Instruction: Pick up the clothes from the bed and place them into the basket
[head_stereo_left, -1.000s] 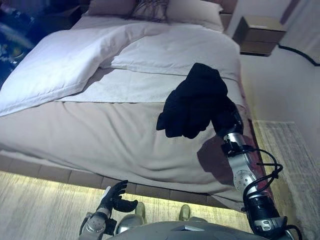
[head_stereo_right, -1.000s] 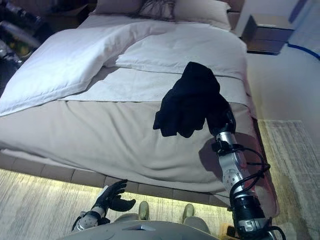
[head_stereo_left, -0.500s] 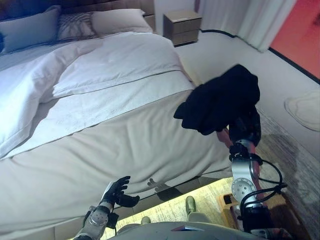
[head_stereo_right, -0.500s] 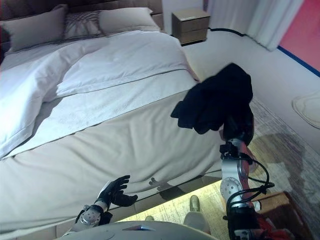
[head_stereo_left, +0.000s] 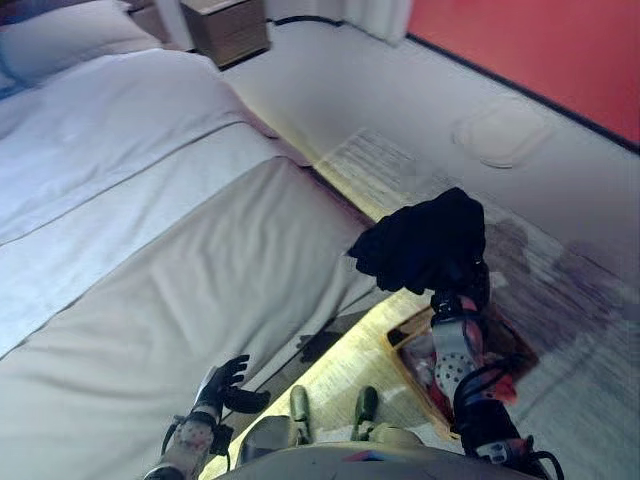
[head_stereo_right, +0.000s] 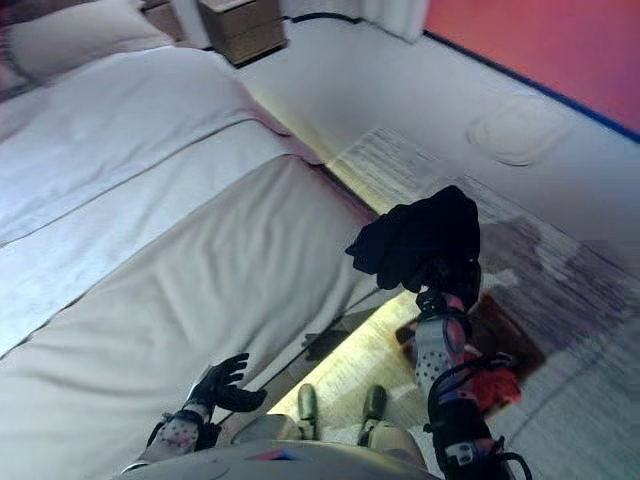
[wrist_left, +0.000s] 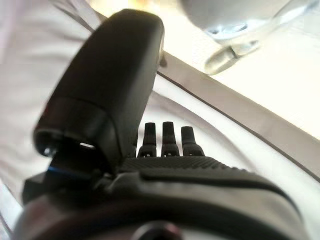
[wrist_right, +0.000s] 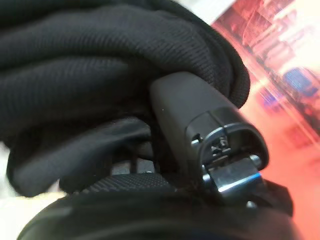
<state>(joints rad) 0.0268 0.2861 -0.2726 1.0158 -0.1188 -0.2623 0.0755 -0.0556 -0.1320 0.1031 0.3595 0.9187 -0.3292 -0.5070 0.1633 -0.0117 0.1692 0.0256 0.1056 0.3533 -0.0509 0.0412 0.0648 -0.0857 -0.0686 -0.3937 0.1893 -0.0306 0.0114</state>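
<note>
A bunched black garment hangs in the air off the bed's foot corner, held up by my right hand, whose thumb presses into the cloth. Below it on the rug stands a brown basket with red cloth inside, partly hidden by my right arm. My left hand is low at the bed's near edge, fingers relaxed and holding nothing; in its wrist view the fingers point at the beige cover. The bed fills the left side.
A wooden nightstand stands at the bed's head. A patterned rug lies beside the bed. A round white floor mat sits near the red wall. A lit strip runs under the bed's edge.
The camera has swung to the right, so the bed slid left and the rug and basket came into view. The black garment, still in my right hand, now hangs above the basket instead of over the bed.
</note>
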